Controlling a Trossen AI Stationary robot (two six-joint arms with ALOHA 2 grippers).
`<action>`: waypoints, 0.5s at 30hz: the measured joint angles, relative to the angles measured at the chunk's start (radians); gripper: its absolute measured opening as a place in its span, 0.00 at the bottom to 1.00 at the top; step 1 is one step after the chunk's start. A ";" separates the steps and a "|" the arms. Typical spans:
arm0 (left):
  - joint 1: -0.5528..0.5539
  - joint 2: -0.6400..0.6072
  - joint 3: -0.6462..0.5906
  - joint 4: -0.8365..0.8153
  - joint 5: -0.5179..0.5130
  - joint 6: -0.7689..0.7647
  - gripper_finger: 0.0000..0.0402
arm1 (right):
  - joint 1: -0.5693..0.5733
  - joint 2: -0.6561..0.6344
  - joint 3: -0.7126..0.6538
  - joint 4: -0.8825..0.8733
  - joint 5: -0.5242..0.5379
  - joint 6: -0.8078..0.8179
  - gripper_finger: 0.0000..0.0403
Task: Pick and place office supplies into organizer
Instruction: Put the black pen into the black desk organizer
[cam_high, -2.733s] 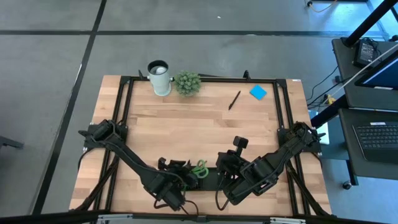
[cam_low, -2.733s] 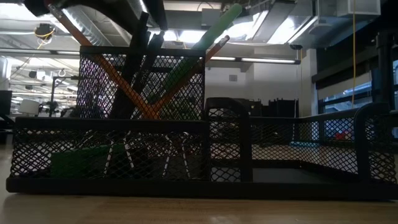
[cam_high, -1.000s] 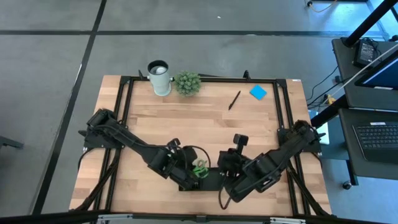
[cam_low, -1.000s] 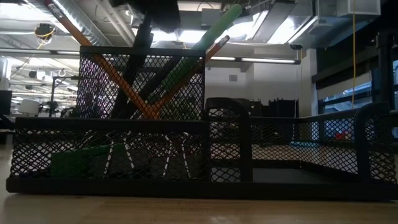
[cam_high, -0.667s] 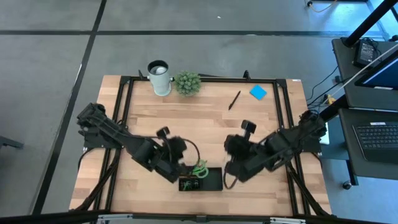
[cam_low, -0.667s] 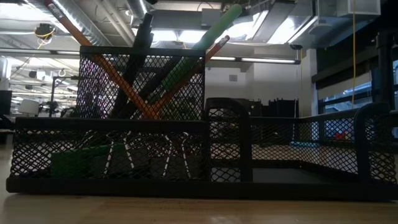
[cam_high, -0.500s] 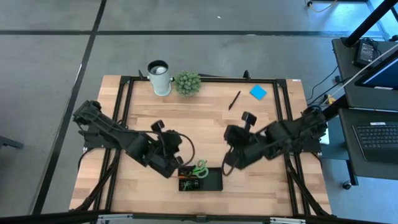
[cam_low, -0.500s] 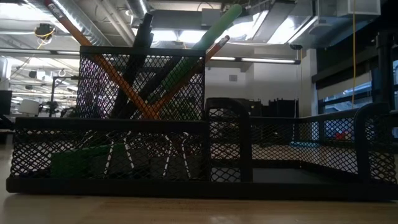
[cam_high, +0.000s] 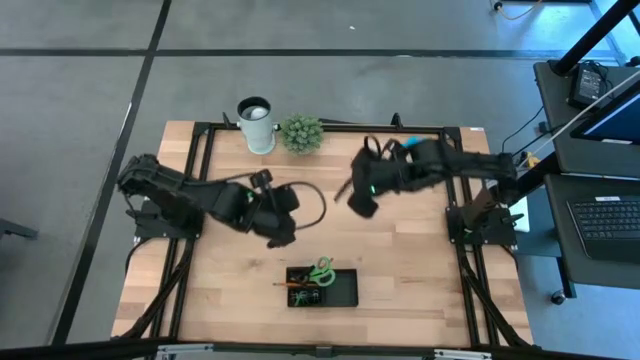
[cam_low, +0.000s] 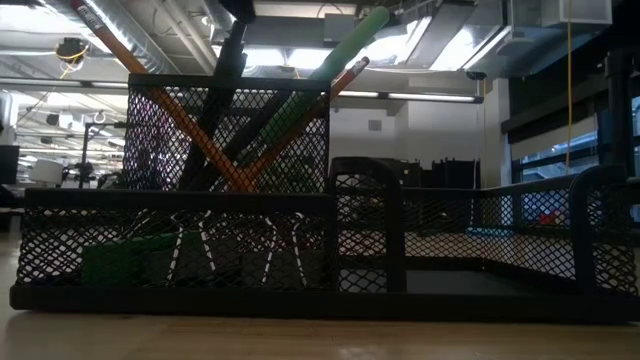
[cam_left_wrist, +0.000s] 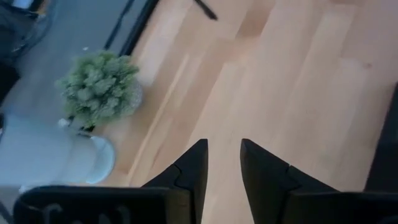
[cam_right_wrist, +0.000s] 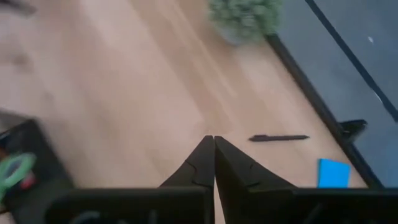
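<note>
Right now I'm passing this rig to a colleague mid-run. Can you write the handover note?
Left gripper: open, empty, above bare table left of centre.
Right gripper: shut, empty, above the table's far half, looking toward the loose black pen.
Organizer: at the near edge, about centre.
Done: already in it are the green-handled scissors, orange pencils, a stored black pen and the green eraser.
Left to do: the loose black pen and the blue sticky-note pad, both lying near the far right corner.
</note>
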 joint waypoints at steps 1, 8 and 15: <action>0.024 0.000 0.000 0.026 0.024 0.043 0.22 | -0.028 0.000 0.000 0.000 -0.001 -0.013 0.03; 0.206 0.000 0.000 0.277 0.203 0.334 0.22 | -0.211 0.000 0.000 0.007 -0.025 -0.143 0.03; 0.423 0.000 0.000 0.476 0.553 0.550 0.22 | -0.381 0.000 0.000 0.090 -0.090 -0.373 0.03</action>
